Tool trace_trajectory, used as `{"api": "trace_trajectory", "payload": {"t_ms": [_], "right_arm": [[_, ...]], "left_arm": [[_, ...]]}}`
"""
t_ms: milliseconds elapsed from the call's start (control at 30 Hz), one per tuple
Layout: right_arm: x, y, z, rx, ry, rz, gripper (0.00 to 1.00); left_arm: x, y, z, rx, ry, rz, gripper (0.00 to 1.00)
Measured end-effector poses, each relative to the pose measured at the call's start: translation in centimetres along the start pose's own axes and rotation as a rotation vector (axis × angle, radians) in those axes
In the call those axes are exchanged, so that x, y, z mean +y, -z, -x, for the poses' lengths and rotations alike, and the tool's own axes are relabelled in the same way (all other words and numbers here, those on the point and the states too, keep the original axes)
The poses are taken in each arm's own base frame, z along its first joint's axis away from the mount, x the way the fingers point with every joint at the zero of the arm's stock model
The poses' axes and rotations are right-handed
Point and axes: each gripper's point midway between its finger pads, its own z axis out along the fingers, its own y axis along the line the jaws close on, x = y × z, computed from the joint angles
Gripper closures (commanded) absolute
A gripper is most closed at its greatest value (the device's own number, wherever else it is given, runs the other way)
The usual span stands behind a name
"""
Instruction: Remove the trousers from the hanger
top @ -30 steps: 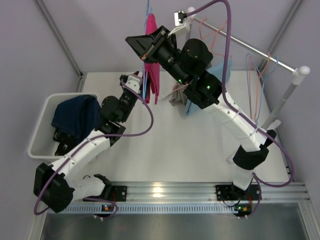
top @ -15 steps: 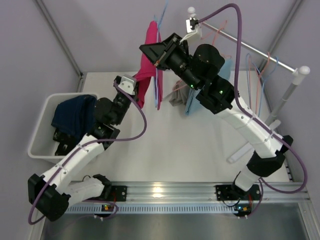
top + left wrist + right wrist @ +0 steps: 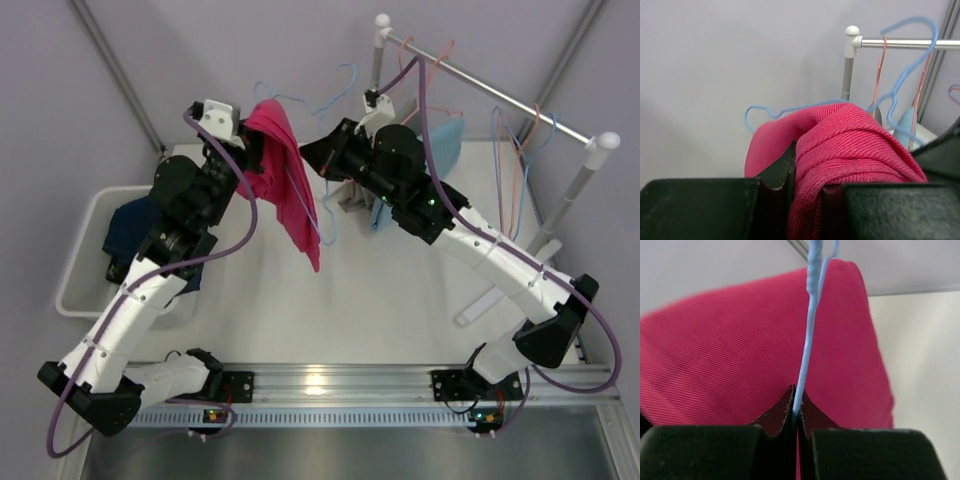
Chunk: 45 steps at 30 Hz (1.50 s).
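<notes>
Pull-off step: pink trousers (image 3: 285,170) are clamped in left gripper (image 3: 855,160), upper left of top view; hanger (image 3: 809,320) is pinched in right gripper (image 3: 796,400). Next, wider separation is judged necessary

Left hand (image 3: 802,170) and right hand (image 3: 796,401) raised high, both pinched closed.

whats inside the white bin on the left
Navy blue trousers lie heaped in the white bin. The left arm crosses its right part, so whatever lies beneath or beside them is hidden.
</notes>
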Motion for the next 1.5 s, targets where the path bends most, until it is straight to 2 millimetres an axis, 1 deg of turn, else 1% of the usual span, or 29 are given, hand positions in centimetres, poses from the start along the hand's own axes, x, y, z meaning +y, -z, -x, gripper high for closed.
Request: {"api": "trace_trajectory", "payload": {"t_ms": [100, 233, 367, 433, 533, 667, 733, 767, 833, 900, 933, 1033, 1133, 1233, 1300, 1367, 1433, 1500], "right_arm": [[-0.5, -0.1, -1.0, 0.028, -0.011, -0.004, 1.00], [-0.2, -0.2, -1.3, 0.040, -0.023, 0.016, 1.00], [0.1, -0.2, -1.8, 0.056, -0.022, 0.037, 1.00], [0.1, -0.2, -2.8, 0.077, -0.017, 0.042, 1.00], [0.2, -0.5, -4.3, 0.115, -0.015, 0.050, 1.00], [0.2, -0.9, -6.7, 0.175, -0.005, 0.062, 1.00], [0.4, -0.9, -7.3, 0.193, -0.004, 0.071, 1.00], [0.5, -0.9, -7.5, 0.200, -0.003, 0.076, 1.00], [0.9, -0.8, -7.9, 0.212, -0.001, 0.091, 1.00], [1.4, -0.6, -8.2, 0.223, 0.003, 0.108, 1.00], [1.6, -0.5, -8.3, 0.230, 0.003, 0.117, 1.00], [2.5, -0.3, -8.5, 0.242, 0.003, 0.145, 1.00], [3.4, -0.1, -8.2, 0.245, 0.000, 0.175, 1.00], [4.3, 0.2, -7.7, 0.246, -0.002, 0.205, 1.00], [4.7, 0.3, -7.6, 0.250, -0.004, 0.219, 1.00], [5.2, 0.4, -7.4, 0.250, -0.005, 0.236, 1.00], [5.6, 0.5, -7.3, 0.254, -0.005, 0.250, 1.00], [5.9, 0.6, -7.1, 0.257, -0.006, 0.263, 1.00]], "left_arm": [[0.5, -0.7, 2.6, -0.019, 0.038, 0.028, 1.00], [1.4, -1.0, 6.7, -0.078, 0.065, 0.068, 1.00], [3.1, -0.6, 11.1, -0.170, 0.055, 0.140, 1.00], [4.2, 0.0, 13.1, -0.211, 0.029, 0.183, 1.00], [6.0, 1.1, 16.0, -0.270, -0.014, 0.246, 1.00], [9.2, 3.2, 19.6, -0.350, -0.067, 0.357, 1.00], [11.0, 4.7, 21.0, -0.380, -0.092, 0.425, 1.00], [11.9, 5.4, 21.3, -0.384, -0.107, 0.458, 1.00], [14.3, 8.1, 22.4, -0.411, -0.145, 0.560, 1.00], [16.4, 11.2, 22.9, -0.416, -0.202, 0.666, 1.00], [17.1, 12.7, 23.0, -0.418, -0.226, 0.711, 1.00], [18.9, 18.3, 23.1, -0.416, -0.319, 0.876, 1.00], [19.4, 23.7, 22.9, -0.412, -0.401, 1.031, 1.00], [19.4, 27.8, 21.8, -0.409, -0.449, 1.148, 1.00], [19.6, 30.0, 20.3, -0.371, -0.486, 1.233, 1.00], [20.1, 31.4, 18.0, -0.313, -0.523, 1.306, 1.00], [21.2, 32.0, 15.0, -0.225, -0.561, 1.364, 1.00], [22.4, 31.9, 11.7, -0.119, -0.594, 1.401, 1.00]]}}
